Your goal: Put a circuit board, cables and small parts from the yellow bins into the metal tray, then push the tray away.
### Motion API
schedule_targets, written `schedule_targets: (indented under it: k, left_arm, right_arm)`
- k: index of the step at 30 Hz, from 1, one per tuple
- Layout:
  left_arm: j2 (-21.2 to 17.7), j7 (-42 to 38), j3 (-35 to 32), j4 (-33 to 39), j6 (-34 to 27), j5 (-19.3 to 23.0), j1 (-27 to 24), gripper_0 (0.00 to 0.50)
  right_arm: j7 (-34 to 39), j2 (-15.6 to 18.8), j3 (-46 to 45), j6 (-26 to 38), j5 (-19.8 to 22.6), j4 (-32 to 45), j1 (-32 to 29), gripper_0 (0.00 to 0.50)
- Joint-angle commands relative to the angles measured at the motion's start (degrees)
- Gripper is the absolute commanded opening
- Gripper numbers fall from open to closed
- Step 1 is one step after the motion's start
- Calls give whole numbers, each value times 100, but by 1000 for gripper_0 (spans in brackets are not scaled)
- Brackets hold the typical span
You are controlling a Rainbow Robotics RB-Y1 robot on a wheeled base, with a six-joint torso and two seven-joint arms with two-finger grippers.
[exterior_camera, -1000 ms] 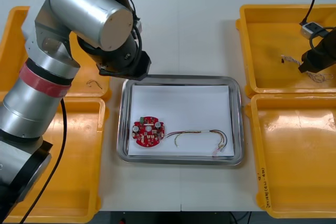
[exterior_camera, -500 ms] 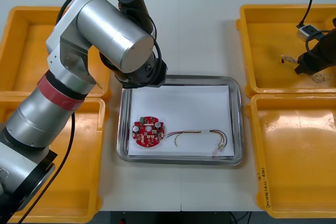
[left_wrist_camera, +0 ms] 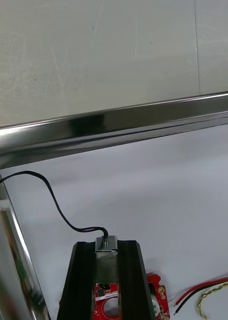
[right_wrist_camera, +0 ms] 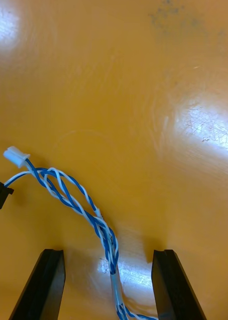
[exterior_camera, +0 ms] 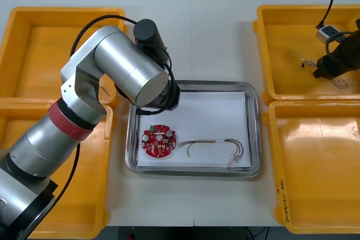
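Gripping the metal end of a black cable [left_wrist_camera: 52,201], the fingers [left_wrist_camera: 82,280] of the left gripper [left_wrist_camera: 106,245] hang over the white inside of the metal tray [exterior_camera: 191,85] near its far left corner, just beyond the red circuit board [exterior_camera: 158,141]; a red and yellow cable [exterior_camera: 216,143] lies toward the tray's near right corner; the right gripper [right_wrist_camera: 107,252] holds its 2 fingers open astride a twisted blue and white cable [right_wrist_camera: 73,192] in the yellow bin [exterior_camera: 292,43] at the table's [exterior_camera: 208,32] far right corner.
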State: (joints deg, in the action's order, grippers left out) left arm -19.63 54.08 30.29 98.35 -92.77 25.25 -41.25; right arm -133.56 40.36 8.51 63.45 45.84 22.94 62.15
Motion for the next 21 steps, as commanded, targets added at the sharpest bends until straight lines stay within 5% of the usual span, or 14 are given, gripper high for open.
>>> schedule_targets:
  k: [1, 18, 20, 21]
  left_arm:
    - [-138, -293, 170, -9, 189, -81, 30, 0]
    - [-182, -293, 285, -334, 549, -143, 21, 5]
    - [-182, -293, 285, -334, 549, -125, 21, 100]
    - [-182, -302, 276, -334, 549, -108, 21, 327]
  right_arm:
    - [-196, -10, 28, -61, 48, 35, -45, 500]
    - [-425, 69, 37, -88, 83, 35, -256, 500]
    - [-434, 86, 37, -88, 127, 35, -291, 500]
    - [-442, 104, 37, -96, 163, 35, -309, 500]
